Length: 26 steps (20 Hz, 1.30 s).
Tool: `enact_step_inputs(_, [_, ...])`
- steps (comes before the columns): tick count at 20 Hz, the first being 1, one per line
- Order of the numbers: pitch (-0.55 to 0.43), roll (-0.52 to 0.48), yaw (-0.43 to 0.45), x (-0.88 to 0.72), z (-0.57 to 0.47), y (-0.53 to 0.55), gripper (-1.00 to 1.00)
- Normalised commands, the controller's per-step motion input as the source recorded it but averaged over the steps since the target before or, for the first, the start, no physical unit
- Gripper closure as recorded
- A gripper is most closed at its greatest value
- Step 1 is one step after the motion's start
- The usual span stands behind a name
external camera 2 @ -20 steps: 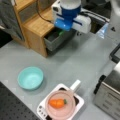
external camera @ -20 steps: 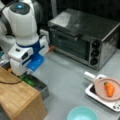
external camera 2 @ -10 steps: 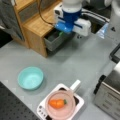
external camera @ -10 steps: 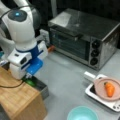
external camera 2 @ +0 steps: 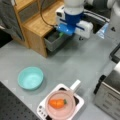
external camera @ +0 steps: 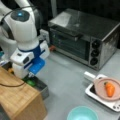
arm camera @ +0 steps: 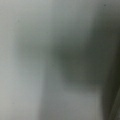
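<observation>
Arm dropped since earlier; end effector (external camera 2: 60, 35) in drawer (external camera 2: 51, 41) over green item (external camera: 31, 82), jaw state unclear; next needs firm grasp.

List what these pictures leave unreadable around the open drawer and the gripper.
- Gripper fingers: hidden in both front views by the arm's white and blue wrist body.
- Green object in the grey drawer: mostly covered by the arm; its kind is unclear.
- Wrist view: only grey blur, nothing identifiable.
</observation>
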Motion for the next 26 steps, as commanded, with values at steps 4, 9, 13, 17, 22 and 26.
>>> enact_step_inputs(4, [-0.08,0.05,-0.232,-0.08,-0.08,0.4,-1.0])
enact_step_inputs(9, [-0.085,0.048,-0.192,-0.05,-0.06,0.46,-1.0])
enact_step_inputs(13, [-0.075,0.05,-0.168,-0.05,-0.05,0.39,-1.0])
enact_step_inputs(17, [-0.081,0.06,-0.164,-0.05,-0.05,0.3,-1.0])
enact_step_inputs(22, [-0.09,0.081,-0.135,-0.03,-0.06,0.16,-1.0])
enact_step_inputs(26, [-0.096,0.071,-0.07,0.01,-0.09,0.0,-1.0])
